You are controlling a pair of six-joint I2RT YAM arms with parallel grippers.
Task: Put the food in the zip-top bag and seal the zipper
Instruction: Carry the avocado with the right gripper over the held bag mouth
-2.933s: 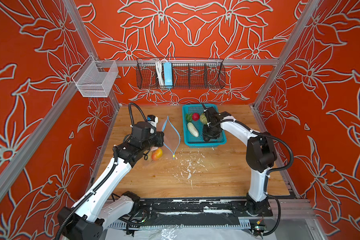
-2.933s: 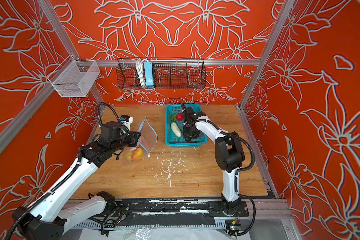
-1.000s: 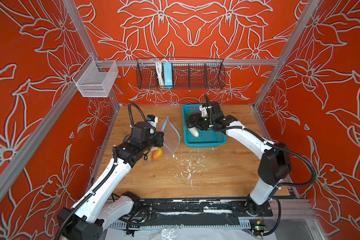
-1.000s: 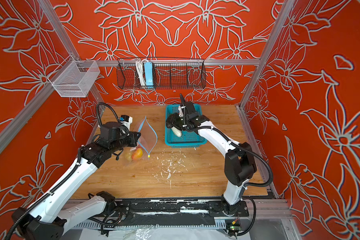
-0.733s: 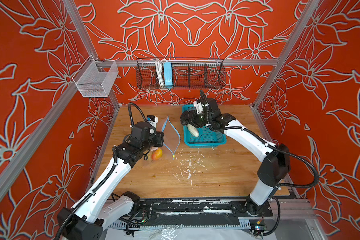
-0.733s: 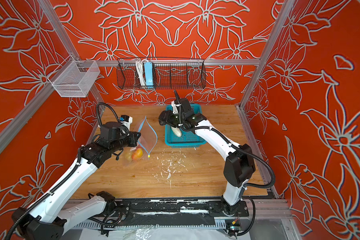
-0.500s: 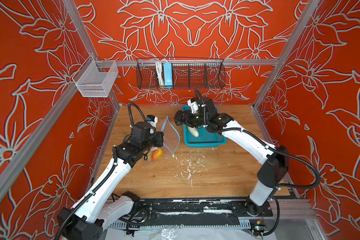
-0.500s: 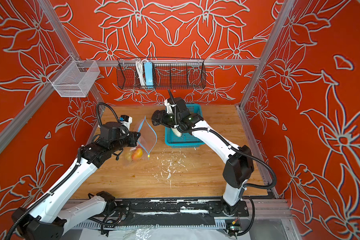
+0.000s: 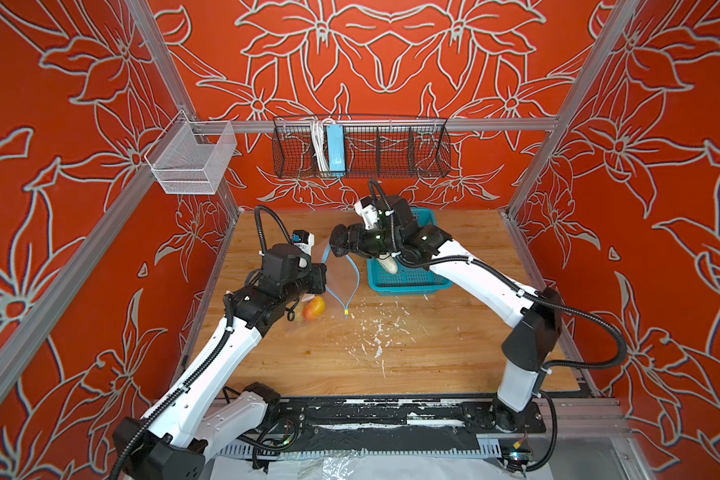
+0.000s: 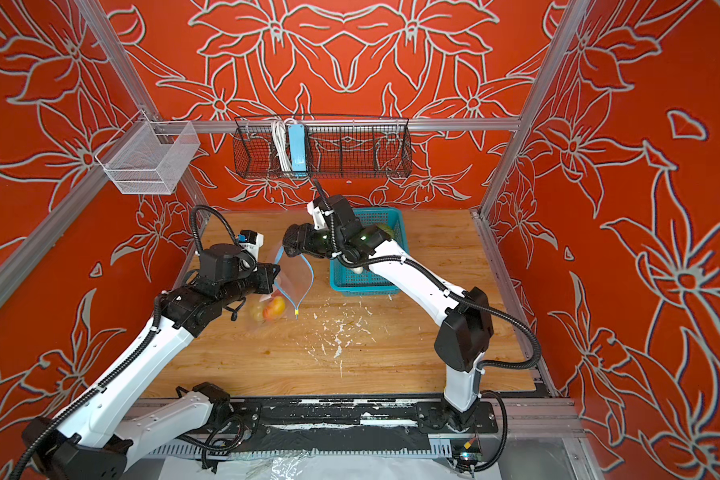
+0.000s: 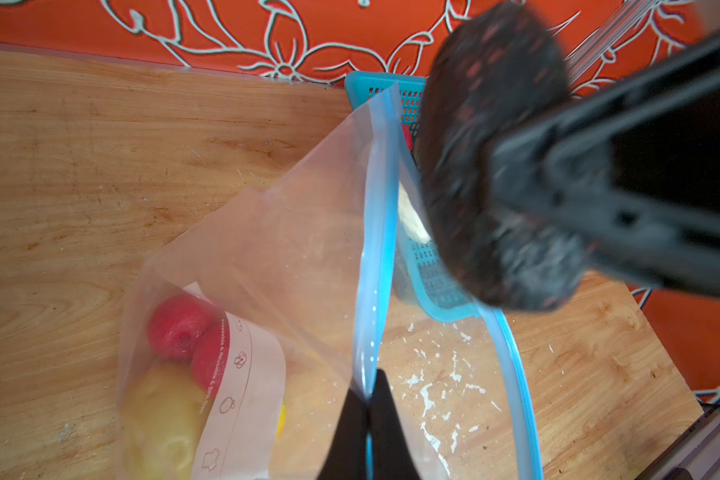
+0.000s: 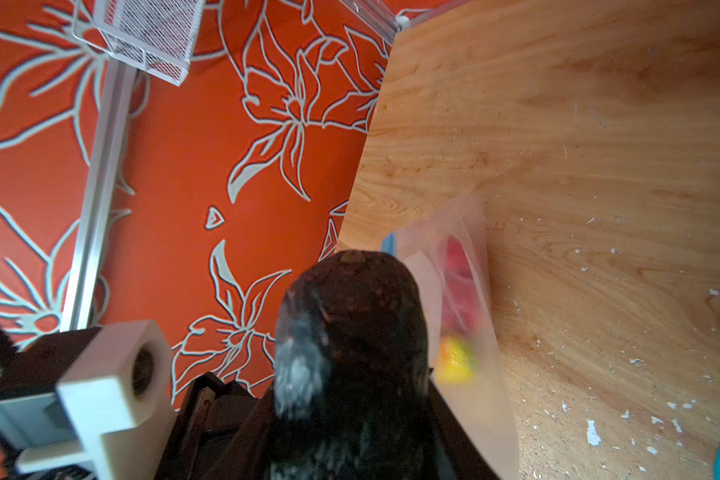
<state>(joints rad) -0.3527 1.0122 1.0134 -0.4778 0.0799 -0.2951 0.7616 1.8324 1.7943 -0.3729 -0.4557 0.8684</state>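
- In both top views, your right arm (image 9: 470, 270) has swung away from the teal basket (image 9: 408, 284) and now reaches across the counter (image 9: 433, 353) to the zip-top bag (image 9: 339, 282). A second ago it was over the basket. I judge the pick done and the drop next.
- The zip-top bag stands propped open just beside the basket, where it was before, with red berries (image 11: 177, 328) and the yellow potato (image 11: 159, 415) at its bottom. The pale cucumber (image 9: 388, 264) waits in the basket, so more trips remain.
- The black piece (image 11: 491, 158) sits clamped between your right fingers (image 11: 578, 216), which stand partway open around it. It hangs above the far end of the bag's mouth, over the basket-side lip rather than centred, and is not yet inside.
- The zipper (image 11: 375, 249) is unsealed, its two lips spread apart.
- Your left fingers (image 11: 346, 436) are fully closed, pinching the near zipper lip as before and holding the mouth up. The black piece is apart from them, toward the mouth's other end.
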